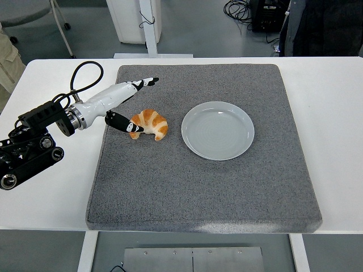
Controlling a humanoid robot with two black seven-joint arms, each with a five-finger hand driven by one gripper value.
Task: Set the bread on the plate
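Observation:
A golden croissant (150, 123) lies on the grey mat (198, 187), left of the empty pale plate (218, 130). My left hand (131, 104) comes in from the left, low over the mat's left edge. Its fingers (146, 83) stretch out flat behind the croissant. Its thumb (121, 124) reaches to the croissant's left end and seems to touch it. The hand is open and holds nothing. My right hand is out of view.
The mat lies on a white table (334, 113). A white post (148, 25) and a chair base stand on the floor beyond the far edge. A person's beige sleeve (8, 56) shows at the far left edge.

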